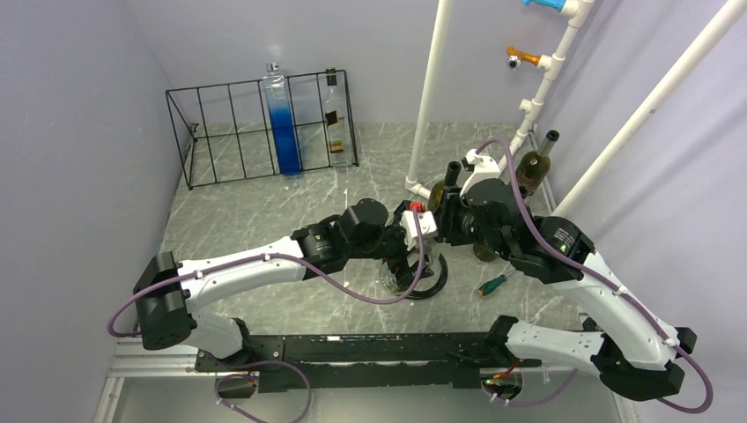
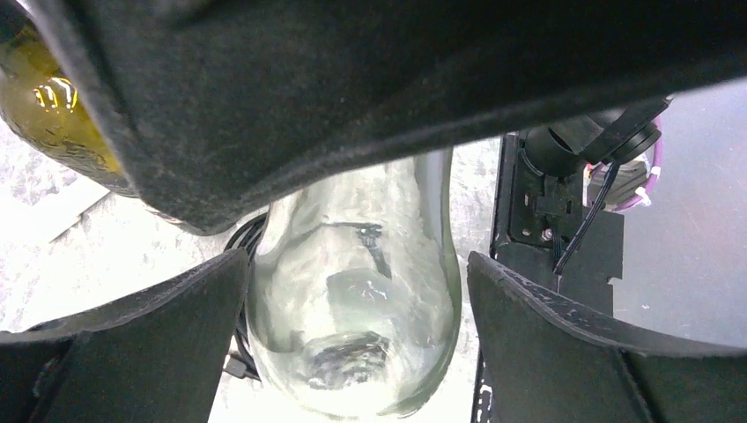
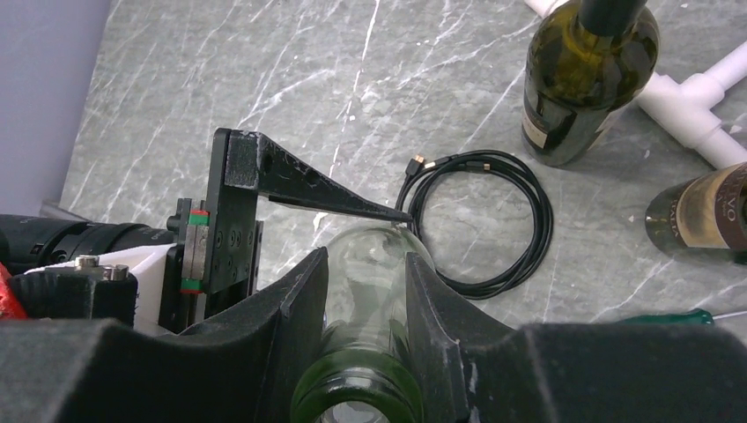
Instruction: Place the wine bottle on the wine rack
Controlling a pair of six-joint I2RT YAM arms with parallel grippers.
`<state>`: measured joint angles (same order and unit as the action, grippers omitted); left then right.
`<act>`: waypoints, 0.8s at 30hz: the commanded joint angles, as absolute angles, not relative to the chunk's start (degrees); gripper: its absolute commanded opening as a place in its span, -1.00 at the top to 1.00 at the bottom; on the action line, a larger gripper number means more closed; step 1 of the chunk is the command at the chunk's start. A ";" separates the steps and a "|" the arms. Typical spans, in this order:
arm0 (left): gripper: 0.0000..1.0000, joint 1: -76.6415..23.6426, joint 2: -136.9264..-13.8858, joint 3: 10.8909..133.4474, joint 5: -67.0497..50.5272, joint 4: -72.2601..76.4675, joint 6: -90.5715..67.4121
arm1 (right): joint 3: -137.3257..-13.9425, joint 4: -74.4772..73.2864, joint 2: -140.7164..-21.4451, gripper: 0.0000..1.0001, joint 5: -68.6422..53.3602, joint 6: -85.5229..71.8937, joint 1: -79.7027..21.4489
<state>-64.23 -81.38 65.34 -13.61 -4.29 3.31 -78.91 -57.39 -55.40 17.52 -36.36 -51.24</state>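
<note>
Clear glass with a greenish lip, the wine bottle [image 3: 370, 251] is held at the middle of the tabletop [image 1: 264, 207], a little toward the near edge and well apart from the wine rack [image 1: 220, 132]. The right tool [image 3: 366, 264] is clamped on the bottle's neck, one black finger pressed on each side just below the mouth. The left tool [image 2: 357, 264] is spread wide with the bottle's body between its fingers [image 2: 141, 344]. They stand just beside the glass, and a thin gap shows on one side. I cannot tell whether the bottle's base touches the tabletop.

Just beside the bottle lies a coiled black cable [image 3: 493, 225]. A screwdriver with a green handle [image 1: 493, 284] lies a little further toward the right edge. Beyond the cable a dark green bottle [image 3: 586, 79] stands upright against the foot of the white pipe frame [image 1: 427, 97]. Another labelled bottle [image 3: 700, 216] shows at the border of the right wrist view, only partly in sight.

The wine rack, a black wire frame with an upright grid, stands in the far left corner of the tabletop. At its right end stand a tall bottle with blue liquid [image 1: 284, 123] and a clear labelled bottle [image 1: 334, 119]. The slots to their left hold nothing.
</note>
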 commanded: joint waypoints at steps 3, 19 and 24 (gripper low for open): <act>-0.96 -64.60 -82.88 67.75 -11.64 -4.73 2.23 | -81.30 -45.59 -52.33 1.00 17.41 -38.31 -51.42; 1.00 -64.60 -76.23 63.01 -0.94 -0.52 4.42 | -78.88 -42.23 -50.88 0.09 15.47 -38.36 -51.42; 1.00 -64.69 -75.70 63.01 -0.82 -0.61 4.97 | -80.92 -42.85 -51.06 -0.22 16.28 -37.41 -51.42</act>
